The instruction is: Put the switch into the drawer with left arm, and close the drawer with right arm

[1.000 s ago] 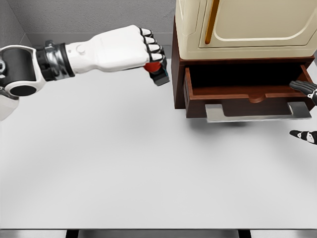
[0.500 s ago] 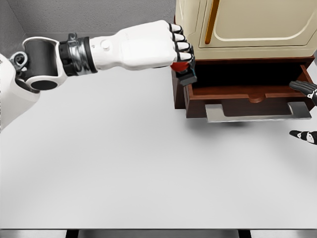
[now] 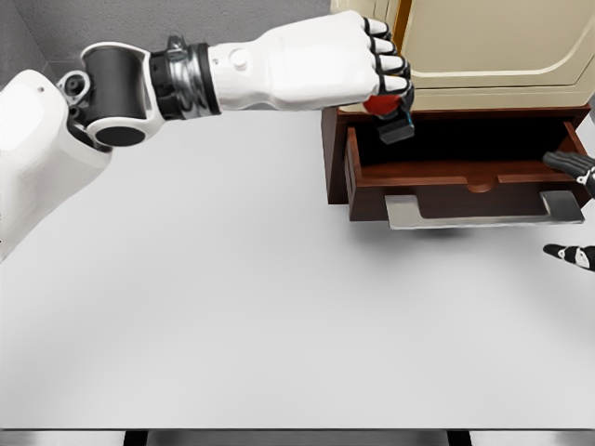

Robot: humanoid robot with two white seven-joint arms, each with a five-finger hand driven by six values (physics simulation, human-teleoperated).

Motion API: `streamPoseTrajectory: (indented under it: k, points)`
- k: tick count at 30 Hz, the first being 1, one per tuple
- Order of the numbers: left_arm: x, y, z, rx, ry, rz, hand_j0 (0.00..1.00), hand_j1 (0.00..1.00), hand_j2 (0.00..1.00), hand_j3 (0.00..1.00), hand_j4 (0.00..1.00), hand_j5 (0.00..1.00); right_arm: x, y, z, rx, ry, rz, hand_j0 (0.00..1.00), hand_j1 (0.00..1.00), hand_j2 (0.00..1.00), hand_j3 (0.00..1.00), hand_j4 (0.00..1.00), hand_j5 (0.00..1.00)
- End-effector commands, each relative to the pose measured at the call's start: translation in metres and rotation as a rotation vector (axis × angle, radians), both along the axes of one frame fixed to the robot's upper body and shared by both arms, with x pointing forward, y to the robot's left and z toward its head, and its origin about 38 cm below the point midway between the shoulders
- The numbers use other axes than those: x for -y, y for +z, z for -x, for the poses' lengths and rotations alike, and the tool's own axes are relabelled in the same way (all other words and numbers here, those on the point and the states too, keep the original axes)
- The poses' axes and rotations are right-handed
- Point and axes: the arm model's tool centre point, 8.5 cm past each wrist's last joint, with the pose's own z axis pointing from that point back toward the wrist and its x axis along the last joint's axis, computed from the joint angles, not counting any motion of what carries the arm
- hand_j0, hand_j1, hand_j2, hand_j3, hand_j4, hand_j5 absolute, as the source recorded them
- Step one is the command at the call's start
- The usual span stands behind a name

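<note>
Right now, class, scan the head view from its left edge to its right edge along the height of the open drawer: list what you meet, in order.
Left arm's shoulder → left hand → switch held over the drawer's left end → open drawer → right hand's fingertips at the right edge.

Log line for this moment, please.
left hand: holding switch above open drawer | right hand: waiting by drawer front | drawer: open
</note>
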Motion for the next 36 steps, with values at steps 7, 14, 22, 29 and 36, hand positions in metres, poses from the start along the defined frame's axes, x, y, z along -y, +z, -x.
streamPoseTrajectory:
  k: [7, 14, 22, 29, 36]
  points:
    - [0.007, 0.007, 0.001, 0.008, -0.016, 0.01, 0.46, 0.46, 0.46, 0.46, 0.46, 0.46, 0.0, 0.001, 0.0, -0.001, 0.0, -0.006, 1.0, 1.0, 1.0, 1.0, 1.0, 1.0]
    - [0.014, 0.015, -0.001, 0.016, -0.02, 0.021, 0.47, 0.47, 0.47, 0.47, 0.47, 0.47, 0.0, 0.001, 0.0, 0.0, 0.001, -0.005, 1.0, 1.0, 1.0, 1.0, 1.0, 1.0]
    - [0.028, 0.016, -0.008, 0.002, -0.019, 0.019, 0.47, 0.47, 0.47, 0.47, 0.47, 0.47, 0.001, 0.001, 0.0, 0.002, -0.001, -0.005, 1.0, 1.0, 1.0, 1.0, 1.0, 1.0]
    - [0.035, 0.017, -0.011, -0.005, -0.018, 0.012, 0.49, 0.49, 0.49, 0.49, 0.49, 0.49, 0.001, 0.001, 0.0, 0.002, -0.001, -0.005, 1.0, 1.0, 1.0, 1.0, 1.0, 1.0]
    - [0.032, 0.02, -0.017, -0.016, -0.002, 0.02, 0.89, 0.89, 0.89, 0.89, 0.89, 0.89, 0.001, 0.001, 0.0, 0.001, -0.001, -0.005, 1.0, 1.0, 1.0, 1.0, 1.0, 1.0]
